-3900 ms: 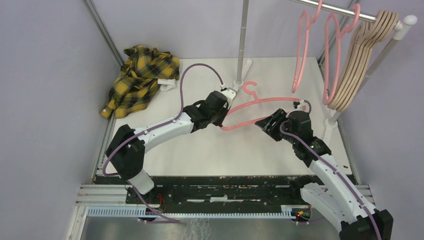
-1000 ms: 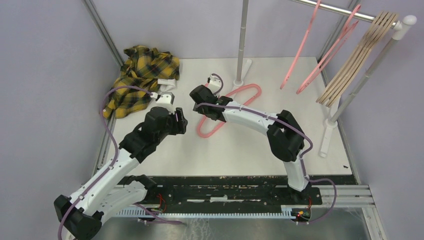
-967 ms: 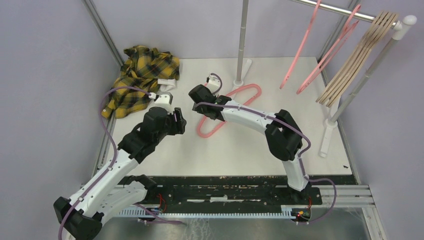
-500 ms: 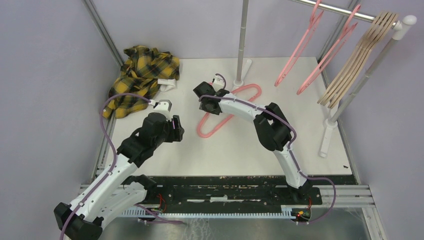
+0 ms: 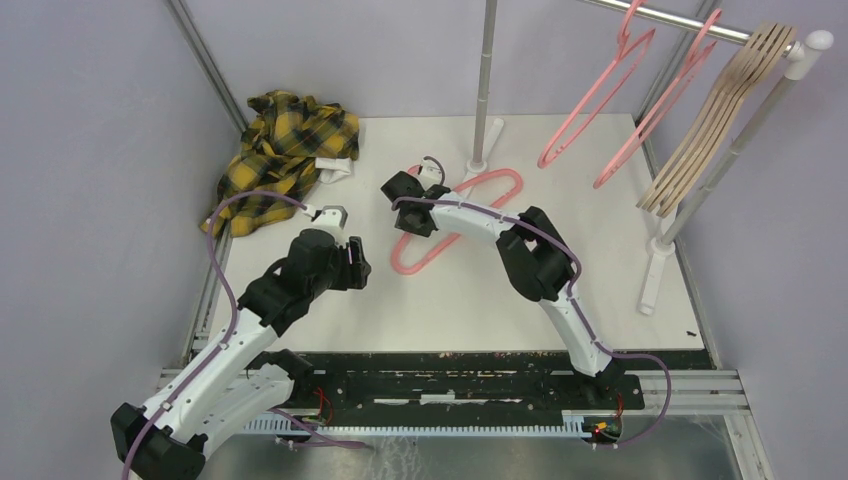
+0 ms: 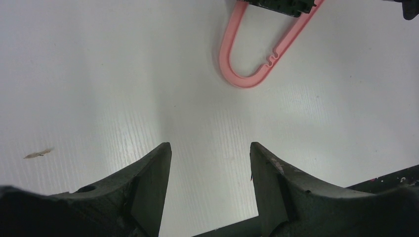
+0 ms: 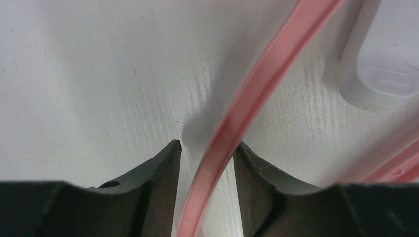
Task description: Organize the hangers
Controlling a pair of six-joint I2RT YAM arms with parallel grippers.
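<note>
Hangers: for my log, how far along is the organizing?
Done: two pink hangers and the beige hangers hang on the rail. In hand: the right gripper straddles the last pink hanger on the table, not yet clamped; the left gripper is open, empty. Left: hanging it.

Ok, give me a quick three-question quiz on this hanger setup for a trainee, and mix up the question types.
1. Multiple choice: how many pink hangers hang on the rail? A one, B two, C four.
2. True or false: the left claw is shut on a hanger.
3. Fill in: the pink hanger lying on the table runs between the fingers of the ____ claw.

Key
1. B.
2. False: its jaws stand apart over bare table, with nothing between them.
3. Right: the right claw straddles the bar.
</note>
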